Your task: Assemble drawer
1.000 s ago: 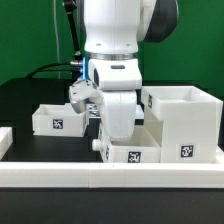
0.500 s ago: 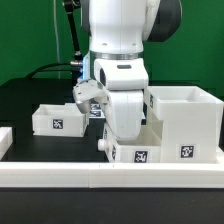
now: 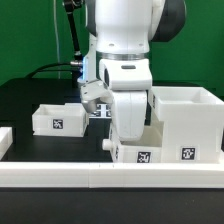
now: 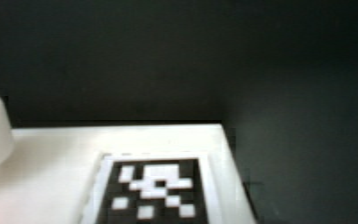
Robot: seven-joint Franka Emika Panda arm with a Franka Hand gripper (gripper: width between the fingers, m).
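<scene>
In the exterior view my gripper (image 3: 129,142) reaches down into a small white open-top tray (image 3: 143,155), which has a tag on its front. The tray sits right against the side of the tall boxy housing (image 3: 186,122) on the exterior view's right. The fingers are hidden behind the hand and the tray wall, and the tray moves along with the hand. A second small tray (image 3: 58,119) stands apart at the exterior view's left. The wrist view shows only a blurred white surface with a tag (image 4: 158,188) against the dark table.
A long low white border rail (image 3: 100,176) runs along the front of the black table. Another white rail end (image 3: 4,138) shows at the exterior view's left edge. A tagged marker board (image 3: 99,112) lies behind the arm. A green wall stands behind.
The arm has moved toward the exterior view's right. The tray under it has slid with it, closing up to the housing. The left tray has not moved, and the housing has shifted slightly to the right.
</scene>
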